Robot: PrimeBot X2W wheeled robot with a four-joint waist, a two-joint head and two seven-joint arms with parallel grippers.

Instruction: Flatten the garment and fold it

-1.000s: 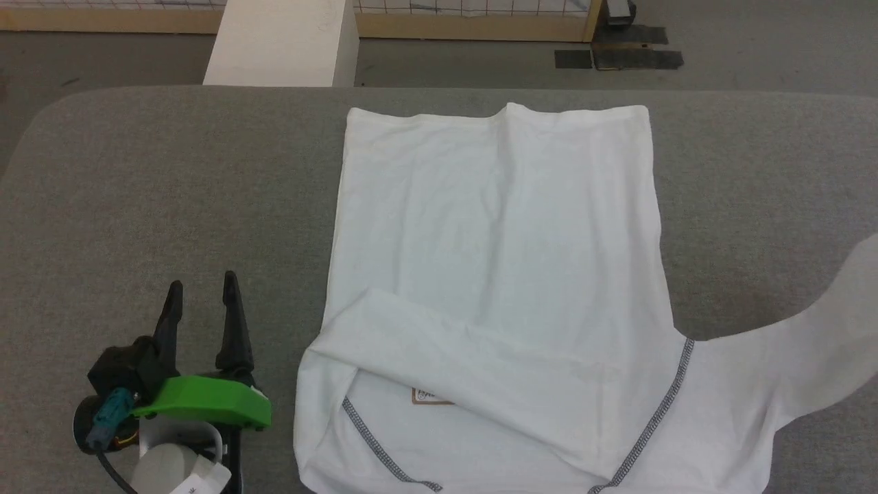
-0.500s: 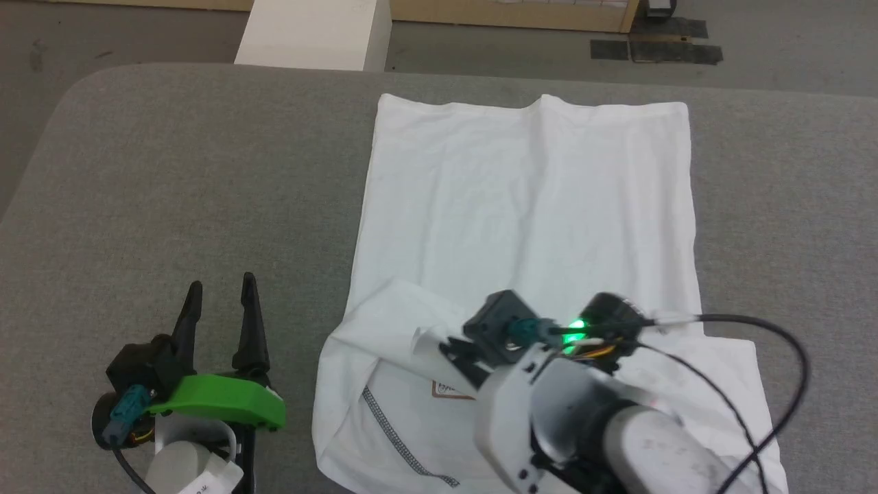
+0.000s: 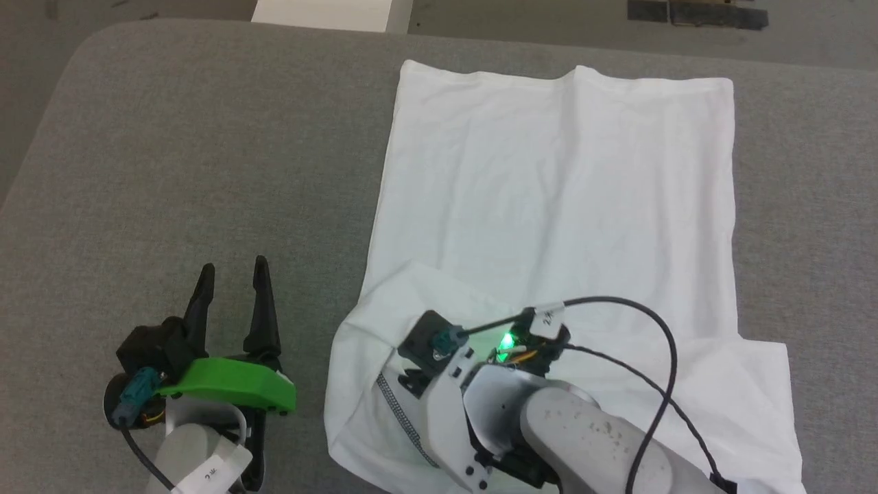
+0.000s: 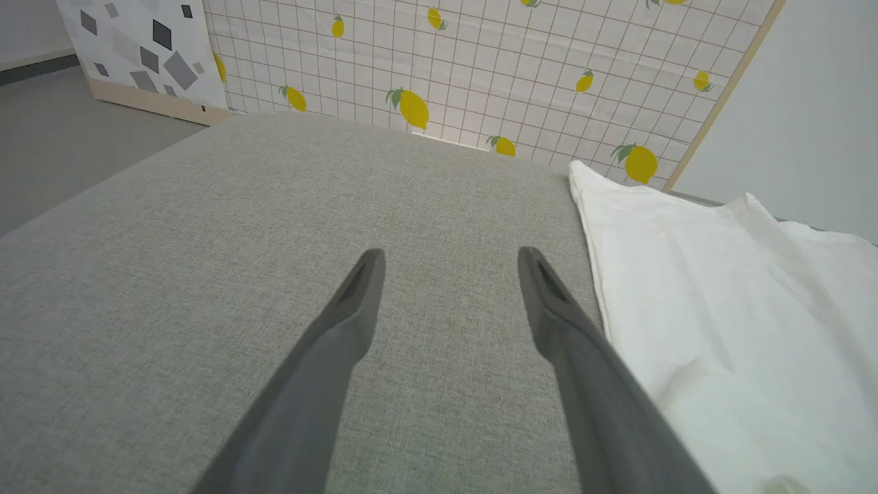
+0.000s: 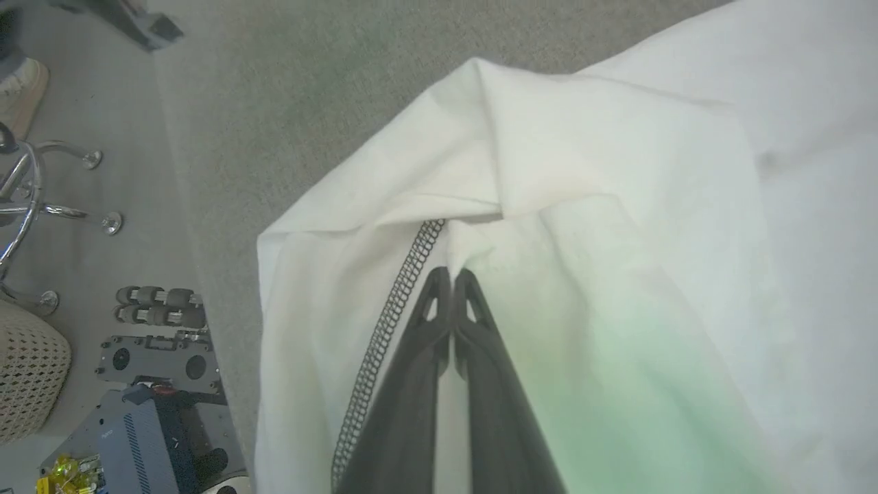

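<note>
The white garment [image 3: 555, 192] lies flat on the grey table [image 3: 171, 151], its hem at the far end and its collar end near me. Its near left corner is folded over, showing a dark stitched seam [image 3: 394, 405]. My right gripper [image 3: 410, 379] hangs over that corner, mostly hidden under its own wrist. In the right wrist view the right gripper [image 5: 451, 272] is shut, pinching a fold of the garment [image 5: 617, 171] beside the seam [image 5: 405, 274]. My left gripper [image 3: 233, 267] hangs open over bare table left of the garment. In the left wrist view the left gripper [image 4: 451, 254] holds nothing, and the garment [image 4: 720, 288] lies to its right.
A rigid white box [image 3: 329, 12] stands on the floor beyond the table's far edge. A lemon-patterned screen [image 4: 480, 62] stands behind the table. Chair legs [image 5: 41, 199] and grey equipment [image 5: 151, 370] sit on the floor off the table's near side.
The head camera has tilted, shifting the whole picture. My right arm came into view from the right and carried the garment's right sleeve leftward over its near end. The left gripper stayed put.
</note>
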